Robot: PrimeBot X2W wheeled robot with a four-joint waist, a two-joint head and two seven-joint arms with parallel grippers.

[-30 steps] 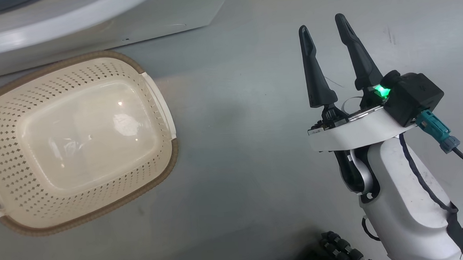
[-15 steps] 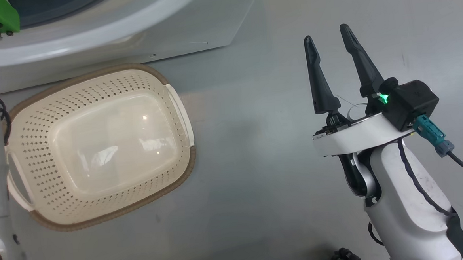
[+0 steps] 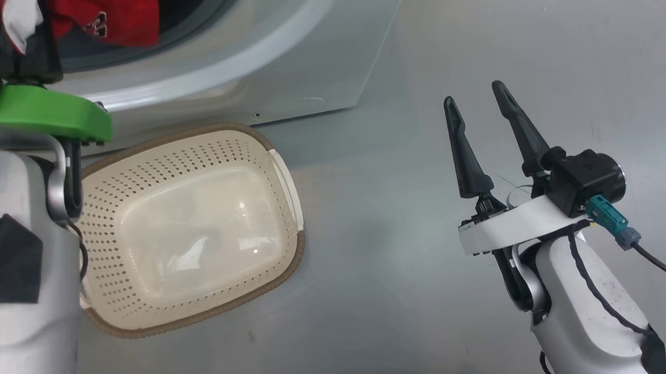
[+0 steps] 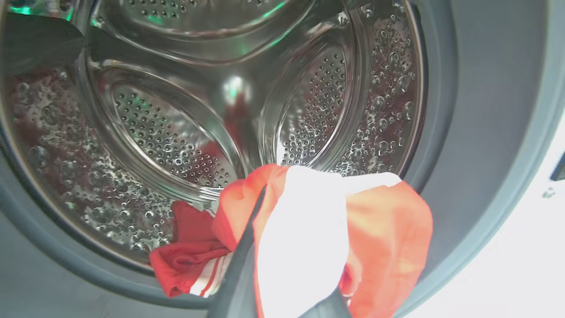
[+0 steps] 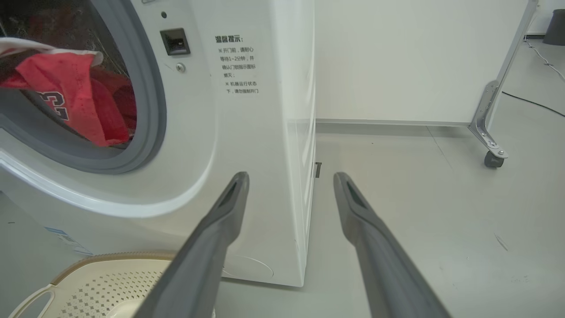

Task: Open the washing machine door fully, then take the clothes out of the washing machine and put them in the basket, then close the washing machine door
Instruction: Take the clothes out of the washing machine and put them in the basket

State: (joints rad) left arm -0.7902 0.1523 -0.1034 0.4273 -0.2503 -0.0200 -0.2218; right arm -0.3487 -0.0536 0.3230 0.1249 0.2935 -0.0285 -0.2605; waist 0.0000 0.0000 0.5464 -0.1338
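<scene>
The white washing machine (image 3: pixel 235 61) stands with its mouth uncovered; its door is out of view. In the left wrist view my left gripper (image 4: pixel 282 229) is shut on the red and white clothes (image 4: pixel 388 238) at the lip of the steel drum (image 4: pixel 176 110), with part of the cloth trailing over the grey ring. The head view shows the clothes (image 3: pixel 113 19) bunched above my left arm's green plate (image 3: pixel 38 111). Below it the cream basket (image 3: pixel 183 160) sits on the floor. My right gripper (image 3: pixel 474 93) hangs open over bare floor, off to the right.
From the right wrist, the washing machine (image 5: pixel 247 132), the clothes (image 5: pixel 70 88) and the basket (image 5: pixel 114 282) lie left of my open right gripper (image 5: pixel 291 176). A white panel on a castor (image 5: pixel 490 154), a floor cable (image 5: pixel 529 101) and grey floor (image 3: pixel 394 149) lie to the right.
The head camera has swung up, so the basket and machine sit lower and further right. My left arm and the red clothes have come into view. The right gripper stays open.
</scene>
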